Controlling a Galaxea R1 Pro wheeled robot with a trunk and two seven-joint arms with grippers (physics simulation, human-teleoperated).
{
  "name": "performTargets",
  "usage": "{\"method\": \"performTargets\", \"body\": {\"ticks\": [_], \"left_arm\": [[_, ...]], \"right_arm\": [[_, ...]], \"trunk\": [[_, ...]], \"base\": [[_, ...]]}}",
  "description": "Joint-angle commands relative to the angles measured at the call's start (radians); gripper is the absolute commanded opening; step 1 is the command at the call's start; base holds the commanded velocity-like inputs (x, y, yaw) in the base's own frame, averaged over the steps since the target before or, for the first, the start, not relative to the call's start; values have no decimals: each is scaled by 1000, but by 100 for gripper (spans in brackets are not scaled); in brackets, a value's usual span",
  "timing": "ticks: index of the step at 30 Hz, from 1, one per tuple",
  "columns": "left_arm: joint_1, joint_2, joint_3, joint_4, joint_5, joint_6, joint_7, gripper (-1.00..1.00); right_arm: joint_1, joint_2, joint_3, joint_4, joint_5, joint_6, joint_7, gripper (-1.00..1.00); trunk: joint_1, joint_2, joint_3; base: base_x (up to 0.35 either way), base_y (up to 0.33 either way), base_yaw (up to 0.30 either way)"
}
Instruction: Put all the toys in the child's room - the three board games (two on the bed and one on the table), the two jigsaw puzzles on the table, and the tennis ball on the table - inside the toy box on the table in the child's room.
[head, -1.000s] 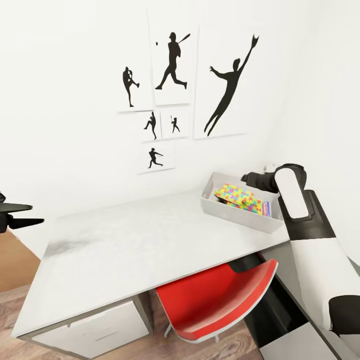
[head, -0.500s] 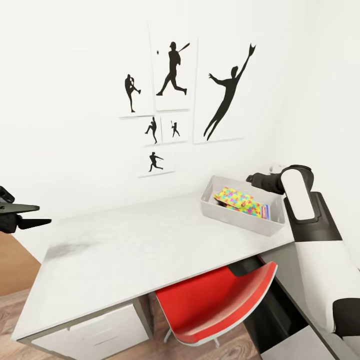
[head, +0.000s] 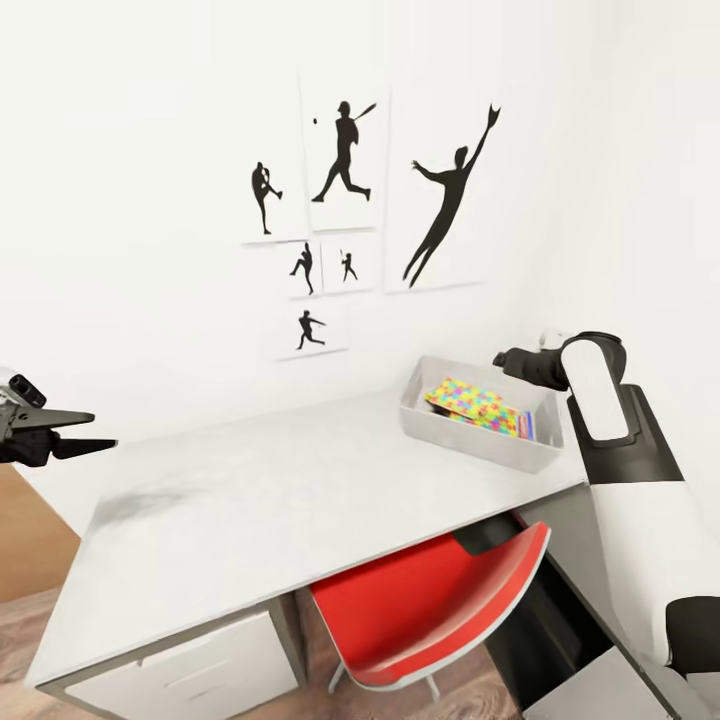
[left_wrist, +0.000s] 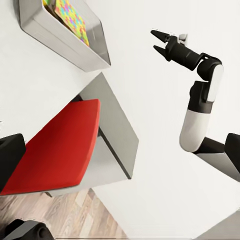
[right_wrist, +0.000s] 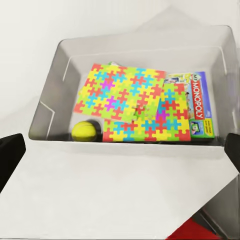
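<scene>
Swinging the open, empty right gripper (left_wrist: 161, 42) low risks knocking the far-right toy box (head: 478, 436), scattering jigsaw puzzles (right_wrist: 132, 107); left gripper (head: 85, 430) open too.

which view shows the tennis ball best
The right wrist view: it looks down into the toy box, where the tennis ball lies beside the jigsaw puzzles. From the head and left wrist views I cannot make it out.
</scene>
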Motion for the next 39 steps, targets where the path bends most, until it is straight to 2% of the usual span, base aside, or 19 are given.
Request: {"method": "performTargets", "body": {"ticks": [1, 16, 31, 39], "left_arm": [[-4, 0, -7, 1, 5, 6, 2, 100], [-4, 1, -9, 1, 5, 6, 14, 100], [-4, 1, -8, 1, 5, 6, 13, 100], [-4, 1, -8, 1, 5, 6, 13, 100]], "right_arm": [[-1, -1, 2, 1, -9, 3, -10, 100], [40, -1, 1, 4, -12, 3, -10, 100], [43, -2, -1, 8, -14, 4, -10, 100], [43, -2, -1, 43, -15, 4, -9, 100]], "trunk": [[1, -2, -1], [1, -2, 12], [1, -2, 20], [1, -2, 23]], "base": [[-156, 214, -195], [-233, 217, -245], [-263, 192, -273], [-273, 170, -275]]}}
